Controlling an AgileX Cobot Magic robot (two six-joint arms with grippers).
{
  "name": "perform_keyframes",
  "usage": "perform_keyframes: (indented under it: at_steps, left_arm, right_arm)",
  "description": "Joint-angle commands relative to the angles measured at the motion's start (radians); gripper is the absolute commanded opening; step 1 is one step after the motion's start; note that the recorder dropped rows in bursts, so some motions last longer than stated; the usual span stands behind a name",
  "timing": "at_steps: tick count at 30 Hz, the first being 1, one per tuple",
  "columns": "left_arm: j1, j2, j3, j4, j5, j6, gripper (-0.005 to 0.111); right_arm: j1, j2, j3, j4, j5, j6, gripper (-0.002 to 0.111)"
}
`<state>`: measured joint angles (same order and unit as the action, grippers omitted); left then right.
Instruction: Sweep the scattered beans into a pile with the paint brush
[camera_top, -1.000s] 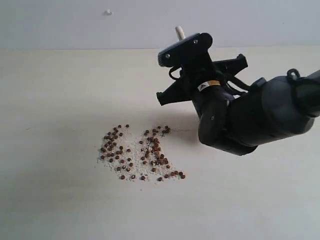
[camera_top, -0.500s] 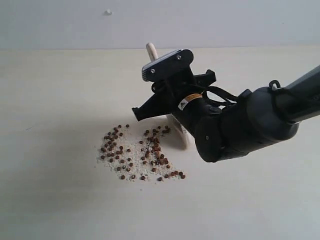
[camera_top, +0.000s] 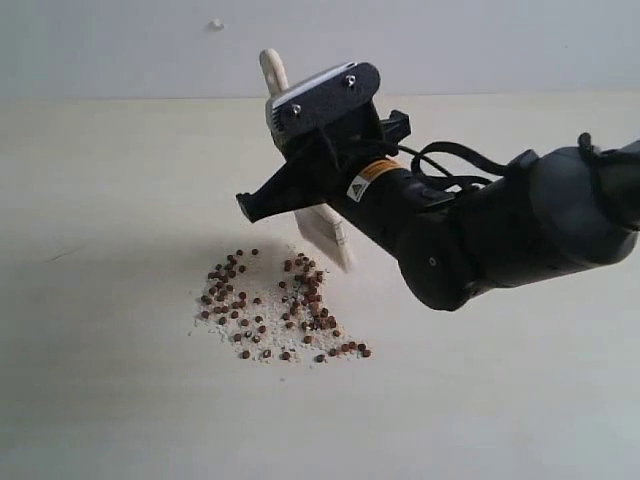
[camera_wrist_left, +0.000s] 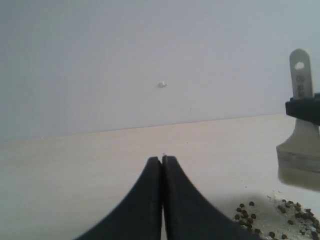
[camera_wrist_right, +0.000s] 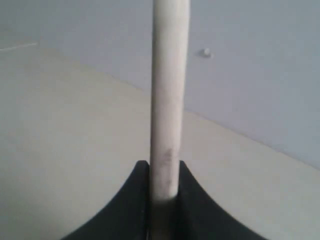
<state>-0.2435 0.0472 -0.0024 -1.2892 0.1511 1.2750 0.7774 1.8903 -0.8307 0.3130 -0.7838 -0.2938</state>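
The beans (camera_top: 280, 305) lie as a loose patch of tiny reddish-brown grains and pale crumbs on the light tabletop. My right gripper (camera_top: 312, 182) is shut on the paint brush (camera_top: 328, 232), holding its pale handle (camera_wrist_right: 170, 100) with the cream bristles pointing down at the patch's far right edge. The handle end (camera_top: 270, 66) sticks up above the gripper. In the left wrist view the brush (camera_wrist_left: 300, 150) hangs at the side above the beans (camera_wrist_left: 272, 222). My left gripper (camera_wrist_left: 162, 159) is shut and empty, a little way from the patch, and out of the exterior view.
The pale table (camera_top: 120, 200) meets a plain grey-white wall at the back. A small white knob (camera_top: 216, 24) sits on that wall. The bulky right arm (camera_top: 500, 235) reaches in from the right, above the table.
My right arm swung left with the brush, bringing the bristles down to the patch's far right edge. A few beans there shifted left toward the others. The left gripper stayed shut.
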Motion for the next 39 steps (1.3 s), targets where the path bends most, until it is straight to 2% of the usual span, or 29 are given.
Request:
perform_keyframes:
  at_steps: [1, 8, 12, 16, 20, 27, 34, 39]
  left_arm:
    - [-0.001, -0.005, 0.002, -0.005, 0.001, -0.003, 0.0]
    - [-0.001, -0.005, 0.002, -0.005, 0.001, -0.003, 0.0]
    - [-0.001, -0.005, 0.002, -0.005, 0.001, -0.003, 0.0]
    - [-0.001, -0.005, 0.002, -0.005, 0.001, -0.003, 0.0]
    - [-0.001, -0.005, 0.002, -0.005, 0.001, -0.003, 0.0]
    - [-0.001, -0.005, 0.002, -0.005, 0.001, -0.003, 0.0]
    - [-0.001, -0.005, 0.002, -0.005, 0.001, -0.003, 0.0]
    - [-0.001, -0.005, 0.002, -0.005, 0.001, -0.003, 0.0]
  right_arm:
    - [-0.004, -0.065, -0.006, 0.075, -0.012, -0.134, 0.0]
    - [-0.006, -0.06, -0.006, 0.348, -0.018, -0.433, 0.0]
    - [-0.006, -0.025, -0.006, 0.386, -0.046, -0.47, 0.0]
    - [-0.006, 0.024, -0.006, 0.301, -0.048, -0.367, 0.0]
    - [-0.006, 0.063, -0.008, 0.106, -0.064, -0.214, 0.0]
    - [-0.006, 0.093, -0.061, 0.09, -0.023, -0.14, 0.0]
    - [-0.004, 0.086, -0.074, -0.081, 0.004, 0.013, 0.0]
    - [-0.004, 0.038, -0.074, -0.026, 0.004, -0.002, 0.0]
